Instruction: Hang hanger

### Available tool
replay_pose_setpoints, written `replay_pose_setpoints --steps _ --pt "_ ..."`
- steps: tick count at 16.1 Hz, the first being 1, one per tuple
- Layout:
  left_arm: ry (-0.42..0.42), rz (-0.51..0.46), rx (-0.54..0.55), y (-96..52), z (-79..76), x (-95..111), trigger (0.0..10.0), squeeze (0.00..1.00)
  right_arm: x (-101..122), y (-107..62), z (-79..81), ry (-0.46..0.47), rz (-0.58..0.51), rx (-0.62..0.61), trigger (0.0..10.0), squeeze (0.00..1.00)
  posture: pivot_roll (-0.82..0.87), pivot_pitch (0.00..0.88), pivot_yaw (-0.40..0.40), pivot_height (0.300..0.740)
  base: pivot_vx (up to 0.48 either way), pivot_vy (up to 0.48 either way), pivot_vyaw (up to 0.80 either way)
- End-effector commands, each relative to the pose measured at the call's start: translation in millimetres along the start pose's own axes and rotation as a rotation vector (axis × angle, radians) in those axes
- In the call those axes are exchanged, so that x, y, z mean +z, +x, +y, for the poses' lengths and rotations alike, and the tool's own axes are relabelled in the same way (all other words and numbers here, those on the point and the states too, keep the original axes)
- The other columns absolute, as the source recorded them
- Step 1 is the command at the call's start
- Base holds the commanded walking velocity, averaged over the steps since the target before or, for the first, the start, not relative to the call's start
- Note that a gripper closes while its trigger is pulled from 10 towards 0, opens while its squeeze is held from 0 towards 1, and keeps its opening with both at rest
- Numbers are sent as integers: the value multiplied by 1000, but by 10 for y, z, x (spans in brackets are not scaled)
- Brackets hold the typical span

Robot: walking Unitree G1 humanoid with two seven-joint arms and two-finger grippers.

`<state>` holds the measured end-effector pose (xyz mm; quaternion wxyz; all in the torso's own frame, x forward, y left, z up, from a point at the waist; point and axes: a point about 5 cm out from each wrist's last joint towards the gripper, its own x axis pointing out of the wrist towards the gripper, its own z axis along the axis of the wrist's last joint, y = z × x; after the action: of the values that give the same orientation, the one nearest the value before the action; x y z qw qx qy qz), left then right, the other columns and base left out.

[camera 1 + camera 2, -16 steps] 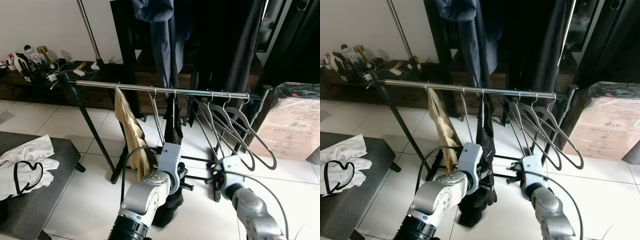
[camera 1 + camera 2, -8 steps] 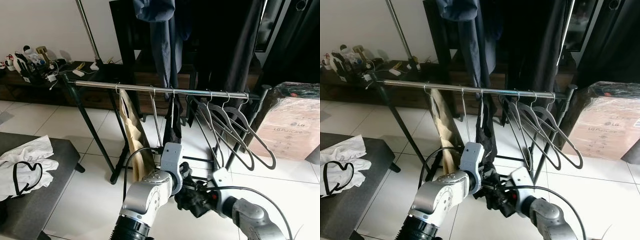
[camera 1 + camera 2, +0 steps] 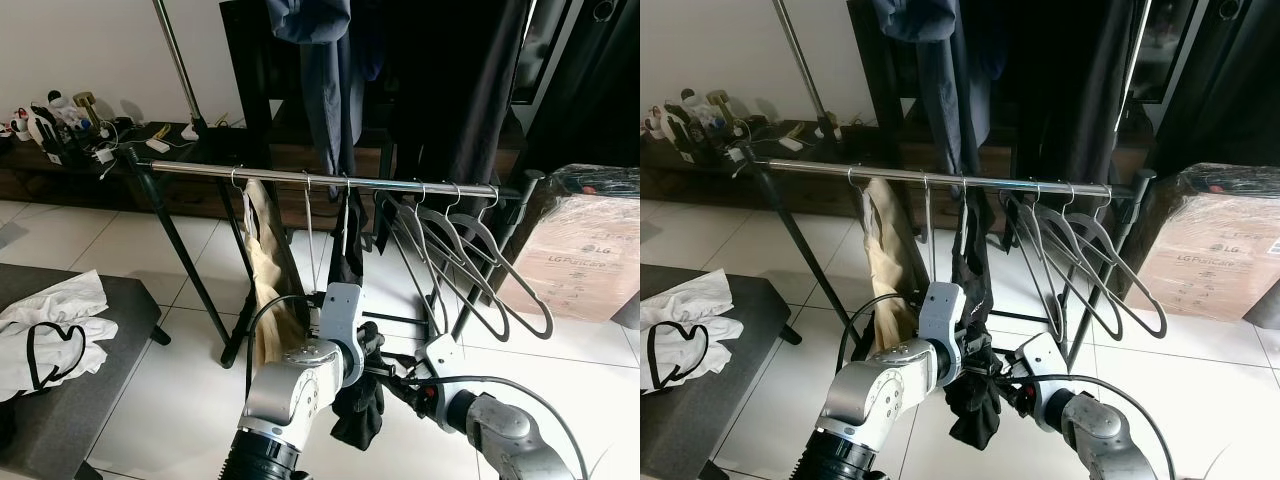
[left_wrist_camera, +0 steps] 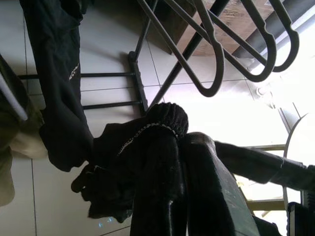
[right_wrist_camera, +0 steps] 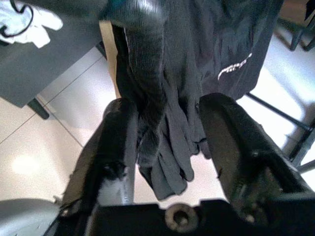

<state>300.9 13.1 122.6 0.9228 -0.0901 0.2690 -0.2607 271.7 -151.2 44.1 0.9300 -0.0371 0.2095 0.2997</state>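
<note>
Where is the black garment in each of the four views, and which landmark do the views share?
Left eye: black garment, low centre, under the rail.
Right eye: low centre.
Left wrist: centre, behind the fingers.
Right wrist: upper centre.
Shared landmark: grey hangers, in both eye views and the left wrist view.

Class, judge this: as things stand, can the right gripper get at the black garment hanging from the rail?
Probably yes. The right gripper is open, its fingers either side of the black garment; nothing lies between them.
</note>
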Motion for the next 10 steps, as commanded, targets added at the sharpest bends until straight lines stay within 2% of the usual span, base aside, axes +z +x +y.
replay_pose_setpoints --steps 1,2,3,5,8,9,10 --pt "-10 -8 -27 -4 -58 42 10000 0 10 14 0 -4 -11 1 10000 1000 -50 88 38 740 0 0 0" --pt "-12 -7 -30 -3 -64 38 10000 0 30 27 17 -44 -32 15 10000 1000 -52 88 40 740 0 0 0" --pt "-12 -5 -34 -4 -70 36 10000 0 43 44 28 -73 -51 15 10000 0 -50 88 39 740 0 0 0" --pt "-12 -3 -37 -4 -74 33 10000 0 49 68 52 -83 -78 23 10000 0 -49 89 38 740 0 0 0" --pt "-14 -1 -44 -5 -92 28 10000 0 18 103 76 -151 -83 16 10000 4 -54 91 39 740 0 0 0" --pt "-13 0 -47 -5 -100 24 10000 0 7 111 71 -150 -87 12 10000 557 -54 89 39 740 0 0 0" --pt "-13 0 -50 -4 -108 23 10000 0 -10 119 69 -135 -88 8 10000 1000 -52 88 39 740 0 0 0"
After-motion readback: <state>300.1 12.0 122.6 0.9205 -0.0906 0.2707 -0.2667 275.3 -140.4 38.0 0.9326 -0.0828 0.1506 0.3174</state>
